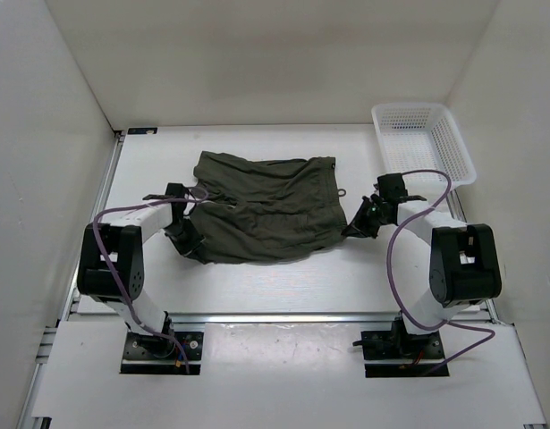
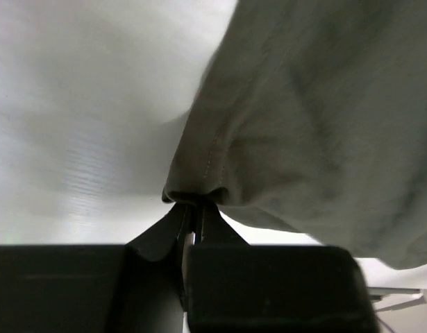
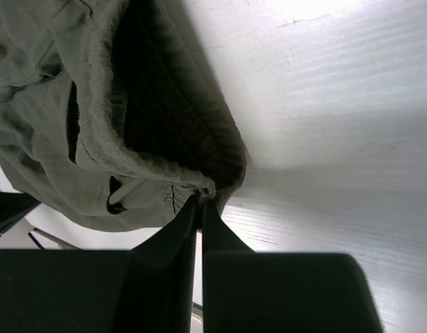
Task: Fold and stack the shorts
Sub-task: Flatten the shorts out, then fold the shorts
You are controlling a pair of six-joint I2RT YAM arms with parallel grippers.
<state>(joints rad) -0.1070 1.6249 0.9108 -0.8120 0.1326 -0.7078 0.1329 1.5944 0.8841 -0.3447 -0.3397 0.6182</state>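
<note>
The dark olive-green shorts [image 1: 261, 207] lie spread and wrinkled across the middle of the table. My left gripper [image 1: 192, 239] is shut on the hem at their near left corner; in the left wrist view the fingertips [image 2: 194, 208] pinch the stitched edge of the shorts [image 2: 303, 118]. My right gripper [image 1: 353, 228] is shut on the ribbed waistband at their right end; in the right wrist view the fingertips [image 3: 201, 205] pinch the waistband fold of the shorts [image 3: 116, 125], lifted a little off the table.
A white plastic mesh basket [image 1: 423, 141] stands at the back right corner. White walls close the table on the left, back and right. A metal rail [image 1: 275, 317] runs along the near edge by the arm bases.
</note>
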